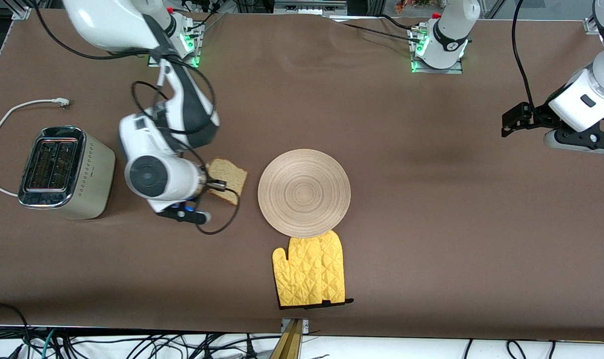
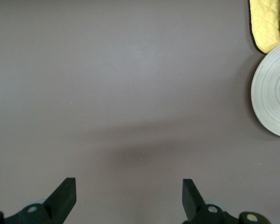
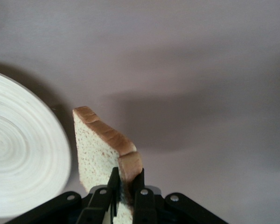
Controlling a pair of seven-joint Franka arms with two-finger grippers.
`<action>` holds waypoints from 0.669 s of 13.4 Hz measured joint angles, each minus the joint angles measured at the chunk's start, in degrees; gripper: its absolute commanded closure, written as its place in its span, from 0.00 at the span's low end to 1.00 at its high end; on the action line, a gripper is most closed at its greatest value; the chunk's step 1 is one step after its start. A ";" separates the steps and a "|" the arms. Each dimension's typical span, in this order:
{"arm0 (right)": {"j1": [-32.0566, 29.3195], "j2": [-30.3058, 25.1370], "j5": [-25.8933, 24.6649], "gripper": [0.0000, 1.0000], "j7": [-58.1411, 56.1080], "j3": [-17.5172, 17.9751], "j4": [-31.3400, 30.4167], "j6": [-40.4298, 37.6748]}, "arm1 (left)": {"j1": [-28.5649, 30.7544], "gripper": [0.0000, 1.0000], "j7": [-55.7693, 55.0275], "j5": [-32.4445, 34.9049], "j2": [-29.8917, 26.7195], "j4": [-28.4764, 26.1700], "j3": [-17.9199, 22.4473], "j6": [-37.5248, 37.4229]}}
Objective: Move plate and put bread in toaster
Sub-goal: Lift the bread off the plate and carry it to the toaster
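Observation:
My right gripper (image 1: 213, 185) is shut on the bread (image 1: 227, 180), a tan speckled slice with a brown crust, held on edge in the air between the toaster and the plate. The right wrist view shows the bread (image 3: 101, 149) pinched between the fingers (image 3: 142, 186). The round beige wooden plate (image 1: 304, 193) lies mid-table, its edge over the yellow mitt; it also shows in the right wrist view (image 3: 23, 154) and the left wrist view (image 2: 273, 91). The cream toaster (image 1: 63, 172) stands toward the right arm's end, slots up. My left gripper (image 1: 512, 119) is open and empty, waiting over the left arm's end.
A yellow quilted oven mitt (image 1: 309, 271) lies nearer the front camera than the plate, touching it. The toaster's white cord (image 1: 13, 112) loops on the table farther from the camera. The table is covered in brown cloth (image 1: 431, 224).

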 measured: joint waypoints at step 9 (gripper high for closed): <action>-8.77 -9.56 -9.58 1.00 -26.43 -9.23 0.24 -18.89 | 0.02 0.00 0.00 0.00 0.00 0.01 0.00 -0.05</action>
